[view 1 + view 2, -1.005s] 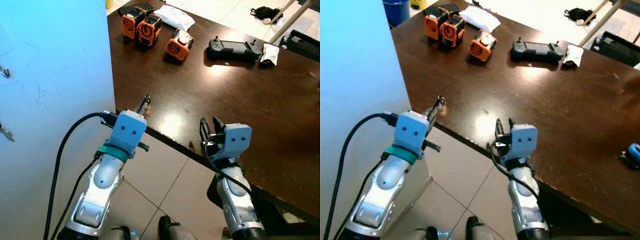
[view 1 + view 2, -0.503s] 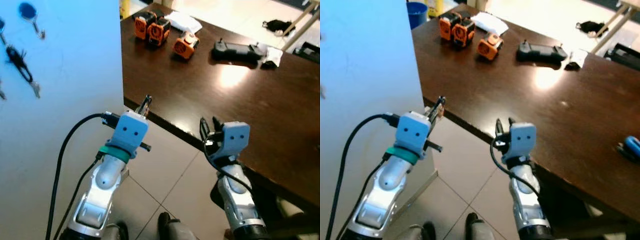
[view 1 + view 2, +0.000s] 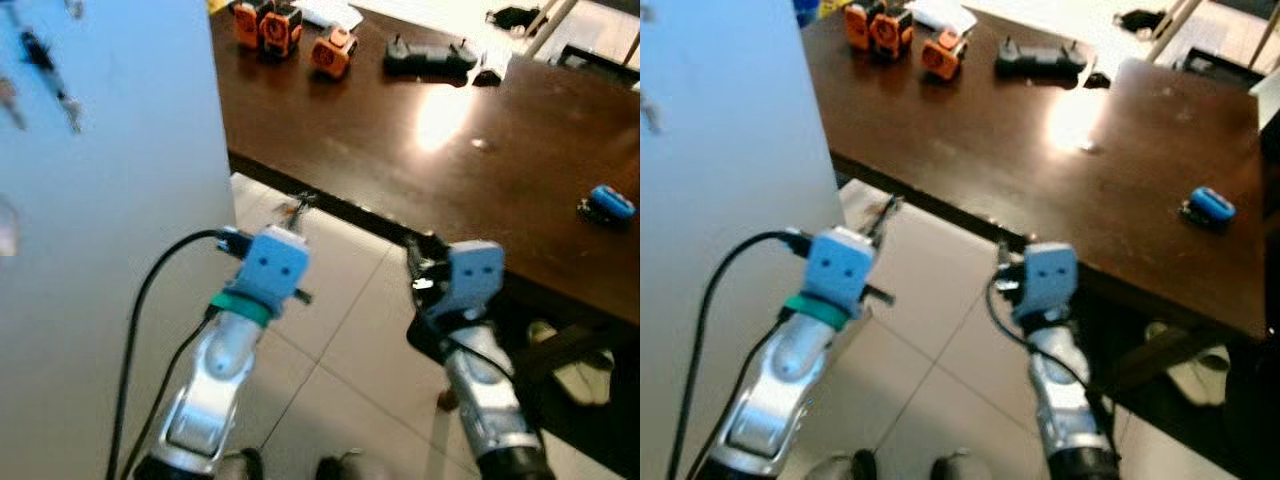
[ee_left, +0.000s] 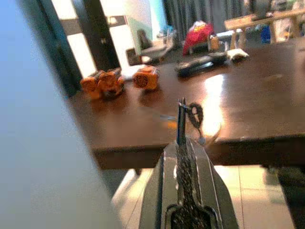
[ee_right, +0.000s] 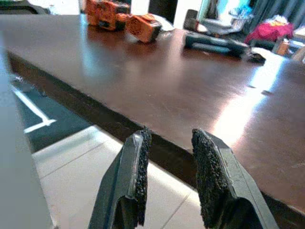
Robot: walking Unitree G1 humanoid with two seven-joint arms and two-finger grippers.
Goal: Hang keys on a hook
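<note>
The left pincer (image 4: 183, 143) has its two black fingers pressed together on the keys (image 4: 189, 113), with the ring and a thin blade poking out past the tips, so the grip sits low and leaves the loop free to slip over something. In the head views that pincer (image 3: 300, 205) is raised over the tiled floor (image 3: 340, 330), just off the counter (image 3: 400, 150) edge and beside the pale blue wall (image 3: 110, 200). That looks deliberate: the arm carries the keys high and forward, ready for the wall.

Up at the top of the wall hang other keys (image 3: 45, 65) on small hooks (image 3: 72, 8), blurred but plainly there, so the target is likely up in that corner.

The right pincer (image 5: 169, 157) is narrowly parted and holds nothing. It hangs off the near counter edge, probably kept clear as a spare.

On the counter's far end sit orange battery packs (image 3: 265, 22), a black controller (image 3: 425, 55) and, toward the right edge, a small blue thing (image 3: 608, 202). None of them matter here.

The keys are in hand and not yet hung.
</note>
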